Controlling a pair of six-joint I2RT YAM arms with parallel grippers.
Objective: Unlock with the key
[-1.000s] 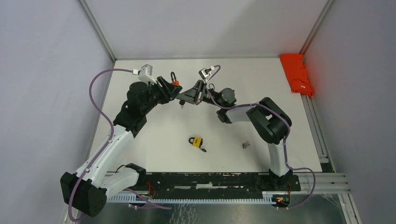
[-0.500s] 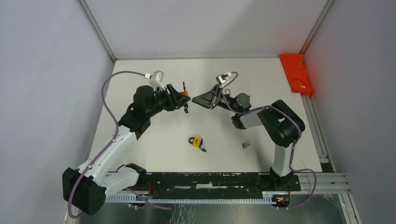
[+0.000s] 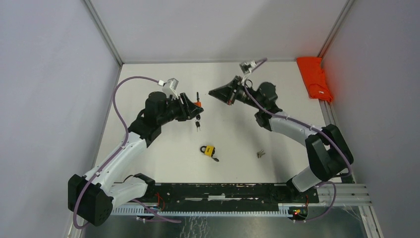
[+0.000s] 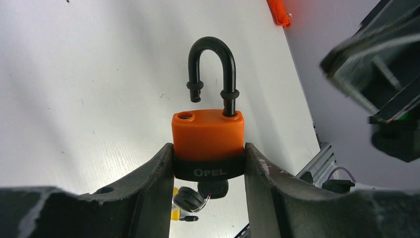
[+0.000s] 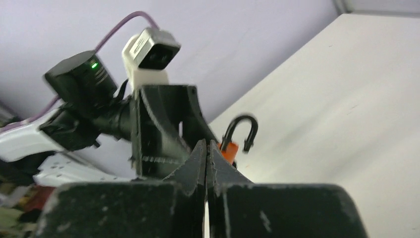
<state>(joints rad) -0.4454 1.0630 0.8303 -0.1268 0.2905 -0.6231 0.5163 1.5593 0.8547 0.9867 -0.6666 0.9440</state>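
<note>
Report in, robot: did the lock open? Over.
Left gripper clamps orange padlock. Shackle open, key in it. Right gripper shut, empty, apart. Nothing blocking.

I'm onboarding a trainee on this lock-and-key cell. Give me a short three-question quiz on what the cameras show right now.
1. True or false: the orange padlock's shackle is open.
2. Fill in: the right gripper is ___ and empty.
3. What holds that padlock? A. left gripper B. right gripper C. nothing

Key: 1 true; 2 shut; 3 A.
</note>
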